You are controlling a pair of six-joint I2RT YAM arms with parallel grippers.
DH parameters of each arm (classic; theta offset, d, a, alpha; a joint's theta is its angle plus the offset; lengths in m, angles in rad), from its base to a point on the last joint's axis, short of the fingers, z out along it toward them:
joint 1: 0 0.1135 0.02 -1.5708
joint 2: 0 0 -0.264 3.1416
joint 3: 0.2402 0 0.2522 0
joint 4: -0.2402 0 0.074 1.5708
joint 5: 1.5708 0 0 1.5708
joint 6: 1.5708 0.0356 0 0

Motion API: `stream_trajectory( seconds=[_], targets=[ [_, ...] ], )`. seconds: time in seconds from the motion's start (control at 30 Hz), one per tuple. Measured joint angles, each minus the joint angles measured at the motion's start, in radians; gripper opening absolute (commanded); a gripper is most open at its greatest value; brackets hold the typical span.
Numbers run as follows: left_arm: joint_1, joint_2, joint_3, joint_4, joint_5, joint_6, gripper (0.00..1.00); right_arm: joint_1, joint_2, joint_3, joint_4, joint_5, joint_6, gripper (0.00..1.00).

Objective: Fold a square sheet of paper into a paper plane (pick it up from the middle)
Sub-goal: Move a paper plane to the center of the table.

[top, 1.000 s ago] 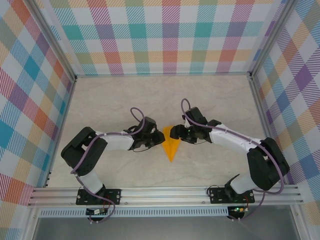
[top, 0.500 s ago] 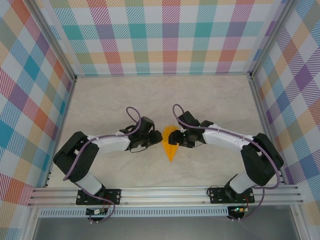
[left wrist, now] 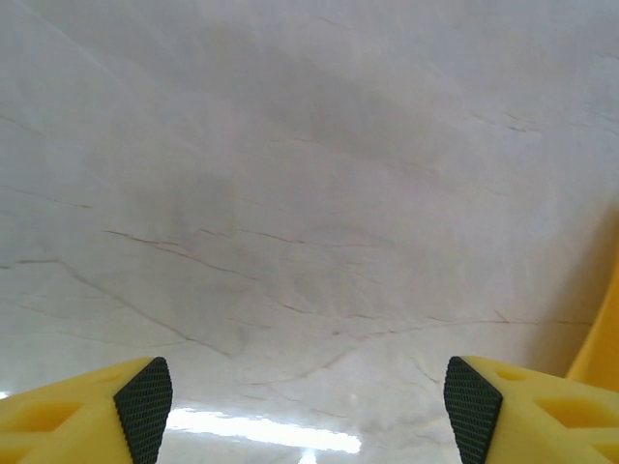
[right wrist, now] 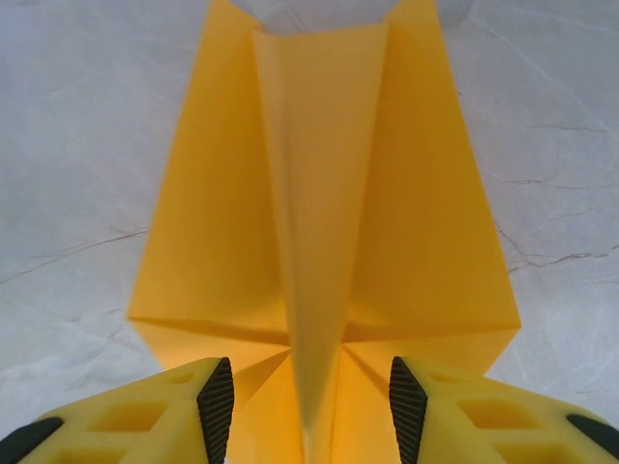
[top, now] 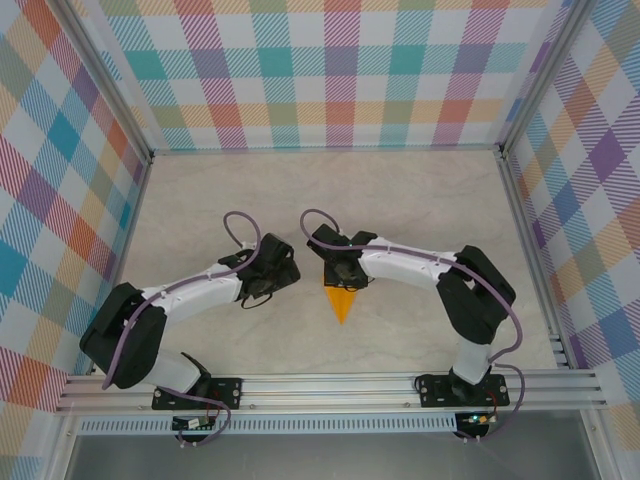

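Plainly, the paper plane (right wrist: pixel 319 193) lies midway on the table (top: pixel 430 200), tip toward the near side, with bare surface off every edge. The right gripper (right wrist: pixel 309 401) straddles its centre crease, jaws half-parted, gripping nothing; the left gripper (left wrist: pixel 309 396) gapes wide, empty, just beside it.

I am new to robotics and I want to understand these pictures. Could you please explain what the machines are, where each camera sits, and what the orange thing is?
These are two robot arms bolted at the near edge of a pale table. Each ends in a two-finger gripper. The top view looks down from above, with the left arm on the left and the right arm on the right. The other two pictures come from cameras on the wrists, so the yellow fingers at the bottom are the robot's own. On the table lies an orange-yellow paper plane. The right gripper is open, with one finger on each side of the plane's centre crease, not clamped on it. The left gripper is open over bare table.
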Motion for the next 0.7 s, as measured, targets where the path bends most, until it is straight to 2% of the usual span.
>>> stream_trajectory(
  seconds=[0.5,0.7],
  targets=[
    [0.041,-0.024,-0.034,-0.051,-0.021,0.004,0.85,0.000,0.071,0.078,-0.049,0.057,0.008,0.01],
    [0.052,-0.039,-0.049,-0.055,-0.021,0.008,0.88,-0.022,0.075,0.109,-0.038,0.072,-0.065,0.00]
  ],
)
